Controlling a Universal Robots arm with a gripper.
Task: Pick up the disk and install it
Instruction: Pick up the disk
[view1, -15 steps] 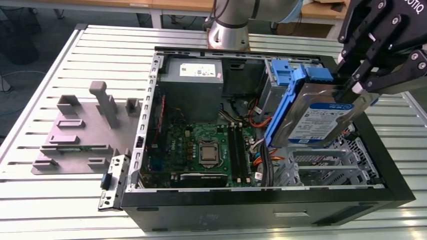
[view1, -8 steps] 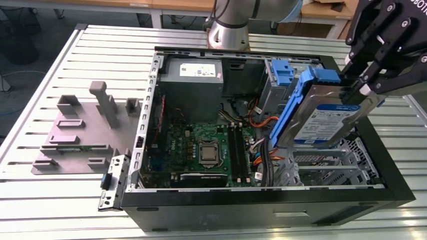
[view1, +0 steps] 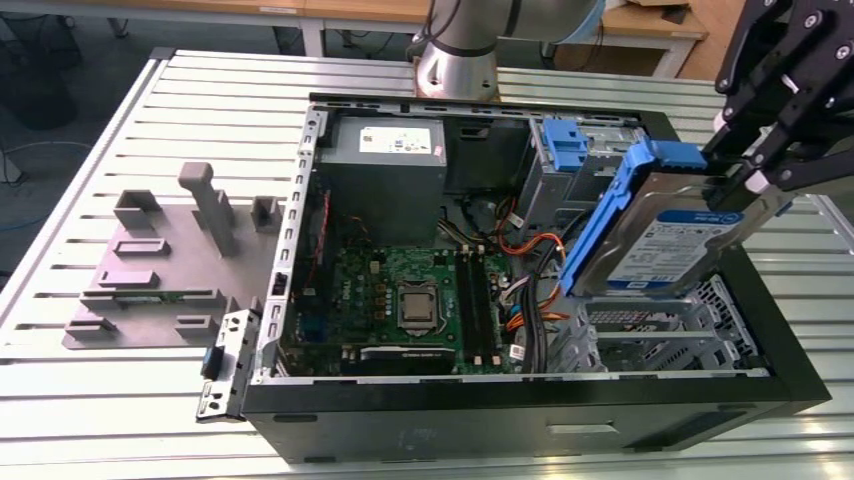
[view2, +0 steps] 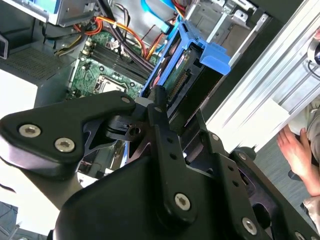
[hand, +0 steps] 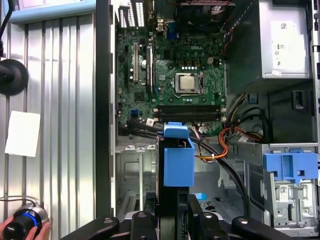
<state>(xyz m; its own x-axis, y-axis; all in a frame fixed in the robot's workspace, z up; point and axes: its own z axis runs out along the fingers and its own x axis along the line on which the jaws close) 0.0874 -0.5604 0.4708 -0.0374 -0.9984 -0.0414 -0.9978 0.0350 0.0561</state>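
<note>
We've got the pincer (view1: 742, 178) clamped on the disk (view1: 663, 240), held tilted above the open case (view1: 507, 405) by its metal cage (view1: 667, 335); we'd judge: level it, square it to the cage, slow, avoid cables (hand: 225, 145).

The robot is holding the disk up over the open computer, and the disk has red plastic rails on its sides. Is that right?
Almost. The gripper does hold the disk up over the open computer case, but the side rails are blue, not red. The exterior view shows this.
</note>
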